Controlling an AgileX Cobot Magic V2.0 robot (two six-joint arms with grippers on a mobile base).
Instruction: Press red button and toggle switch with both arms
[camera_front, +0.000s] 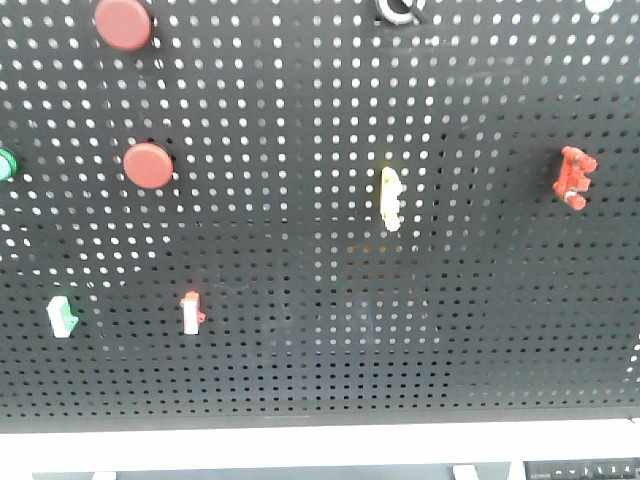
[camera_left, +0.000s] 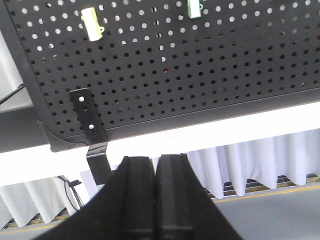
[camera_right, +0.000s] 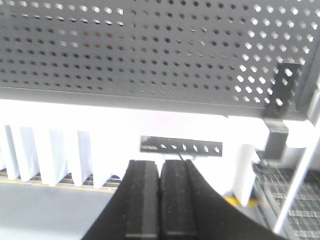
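Note:
Two round red buttons sit on the black pegboard (camera_front: 320, 330) in the front view, one at the top left (camera_front: 123, 22) and one below it (camera_front: 148, 165). The toggle switch (camera_front: 398, 10), a black round piece with a silver ring, is cut off by the top edge. Neither gripper shows in the front view. My left gripper (camera_left: 155, 162) is shut and empty, below the pegboard's bottom edge. My right gripper (camera_right: 160, 165) is shut and empty, also below the board's bottom edge.
On the board are a pale yellow oblong piece (camera_front: 391, 198), a red bracket piece (camera_front: 575, 177), a red-and-white rocker (camera_front: 190, 312), a green-and-white rocker (camera_front: 61, 316) and a green button (camera_front: 5, 163) at the left edge. White curtains (camera_left: 250, 165) hang behind.

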